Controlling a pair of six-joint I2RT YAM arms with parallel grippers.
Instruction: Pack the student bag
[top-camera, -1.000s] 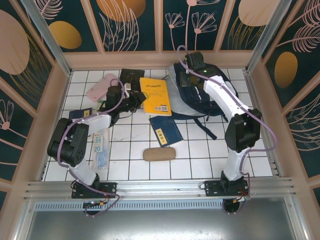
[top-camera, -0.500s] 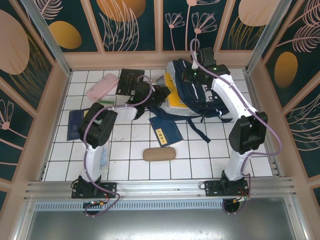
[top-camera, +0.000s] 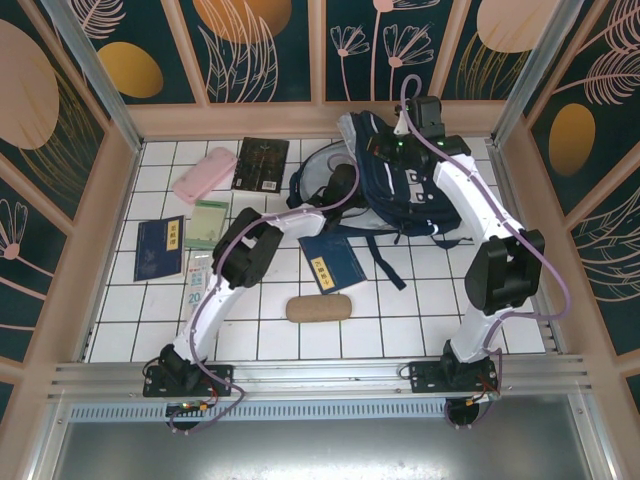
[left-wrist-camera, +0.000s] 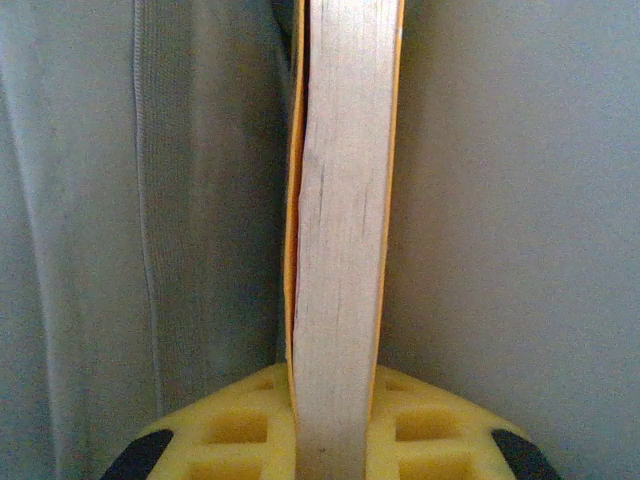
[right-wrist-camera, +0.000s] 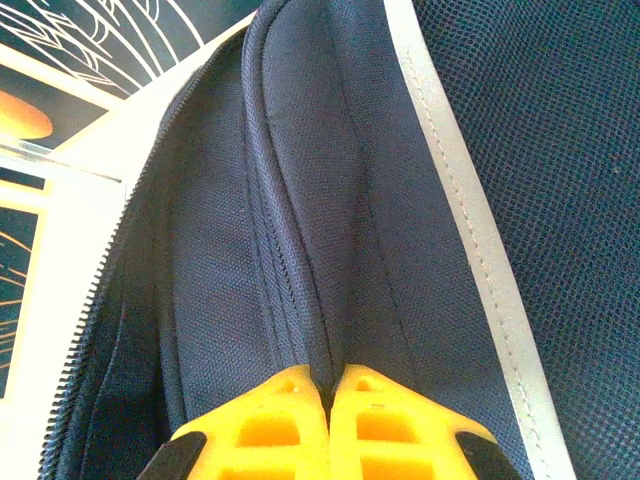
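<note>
- The student bag (top-camera: 410, 195) lies at about one o'clock on the tiled table (top-camera: 400, 320); its mouth gapes toward nine o'clock, with pale lining showing
- The right gripper (right-wrist-camera: 330, 385) is pinched tight on a fold of the bag's navy fabric at its twelve o'clock rim; this seems to hold the opening up
- The left gripper (left-wrist-camera: 335, 425) is clamped narrowly on an orange-covered book (left-wrist-camera: 340, 200), seen edge-on with grey lining on both sides; I judge the book is inside the bag and not yet released
- Left to pack, by my reading:
  - at seven o'clock of the bag: blue book (top-camera: 332, 261); brown pouch (top-camera: 318, 308)
  - toward nine and ten o'clock: pink case (top-camera: 205, 172); dark book (top-camera: 262, 163); green booklet (top-camera: 208, 222); navy booklet (top-camera: 160, 247)
- The packing looks early; most items lie outside the bag
</note>
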